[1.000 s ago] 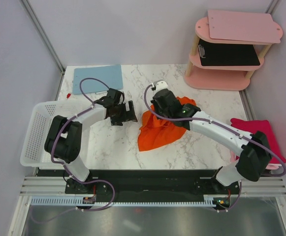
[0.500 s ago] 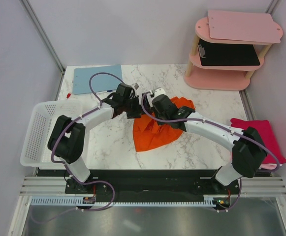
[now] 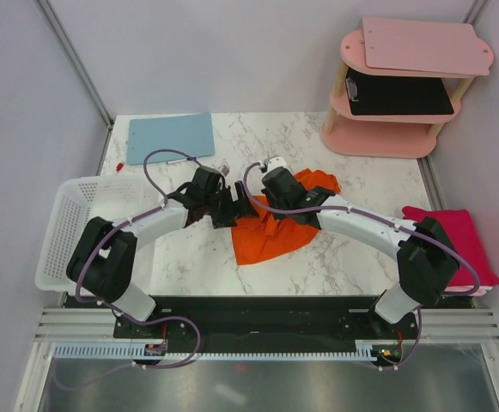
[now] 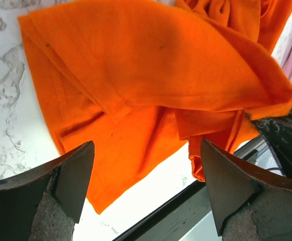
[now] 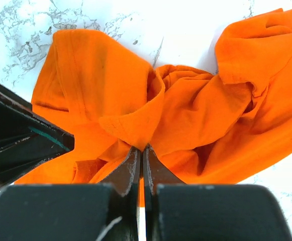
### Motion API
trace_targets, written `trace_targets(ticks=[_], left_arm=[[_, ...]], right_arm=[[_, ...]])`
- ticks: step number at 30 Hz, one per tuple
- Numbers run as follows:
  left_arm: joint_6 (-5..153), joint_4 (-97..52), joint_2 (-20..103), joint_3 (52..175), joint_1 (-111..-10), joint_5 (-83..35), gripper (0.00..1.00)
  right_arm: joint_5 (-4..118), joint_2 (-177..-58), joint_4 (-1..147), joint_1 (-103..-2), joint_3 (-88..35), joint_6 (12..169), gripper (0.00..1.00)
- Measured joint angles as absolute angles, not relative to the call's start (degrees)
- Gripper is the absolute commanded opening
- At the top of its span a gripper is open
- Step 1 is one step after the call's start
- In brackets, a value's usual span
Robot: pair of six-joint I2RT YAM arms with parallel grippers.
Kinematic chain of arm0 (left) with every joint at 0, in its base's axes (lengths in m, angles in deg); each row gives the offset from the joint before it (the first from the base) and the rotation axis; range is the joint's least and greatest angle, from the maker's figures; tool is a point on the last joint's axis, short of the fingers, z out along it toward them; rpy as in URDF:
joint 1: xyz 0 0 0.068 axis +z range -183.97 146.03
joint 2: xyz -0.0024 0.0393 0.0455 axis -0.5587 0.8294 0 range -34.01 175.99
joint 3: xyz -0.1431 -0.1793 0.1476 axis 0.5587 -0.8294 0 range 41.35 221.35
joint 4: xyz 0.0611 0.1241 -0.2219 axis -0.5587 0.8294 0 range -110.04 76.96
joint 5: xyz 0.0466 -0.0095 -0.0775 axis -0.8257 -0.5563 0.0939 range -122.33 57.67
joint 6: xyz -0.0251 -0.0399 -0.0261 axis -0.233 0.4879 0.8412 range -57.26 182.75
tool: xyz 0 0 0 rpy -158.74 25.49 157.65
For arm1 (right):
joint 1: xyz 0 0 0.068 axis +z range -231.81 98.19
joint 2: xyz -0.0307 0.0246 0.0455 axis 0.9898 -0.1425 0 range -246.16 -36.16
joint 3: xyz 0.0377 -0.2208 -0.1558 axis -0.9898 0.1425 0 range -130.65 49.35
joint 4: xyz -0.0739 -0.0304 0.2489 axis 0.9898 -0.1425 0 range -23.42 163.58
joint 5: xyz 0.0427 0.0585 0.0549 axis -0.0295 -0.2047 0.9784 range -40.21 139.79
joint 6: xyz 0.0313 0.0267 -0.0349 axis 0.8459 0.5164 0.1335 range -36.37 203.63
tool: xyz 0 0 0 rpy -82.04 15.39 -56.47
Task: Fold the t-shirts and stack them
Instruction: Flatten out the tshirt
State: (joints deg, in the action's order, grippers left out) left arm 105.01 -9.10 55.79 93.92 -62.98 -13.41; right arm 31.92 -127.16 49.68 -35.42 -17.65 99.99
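Soft matt cloth is seen in the orange t-shirt (image 3: 270,245), a smooth marble-patterned finish on the surface (image 3: 343,257) beneath it, and perforated white plastic in the basket (image 3: 60,225).

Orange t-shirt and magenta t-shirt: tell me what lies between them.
In the top view, only bare marble tabletop lies between the orange t-shirt and the magenta t-shirt; the right arm passes above that stretch.

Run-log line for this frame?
right pincer: shut on orange shirt | left pincer: open, by orange shirt | pink shirt: far right, apart
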Motion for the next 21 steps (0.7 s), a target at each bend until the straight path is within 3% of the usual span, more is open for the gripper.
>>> trace_targets(ticks=[7,21], left_arm=[[110.6,-19.3,57.5,85.7,-63.0,-11.7,0.9],[114.4,-30.5,62.4,85.1,-63.7,-9.2,0.86]], right_arm=[[31.8,-127.5,49.8,-35.5,-17.6,100.0,0.02],[31.7,-127.5,50.1,-35.6,-17.6,100.0,0.02]])
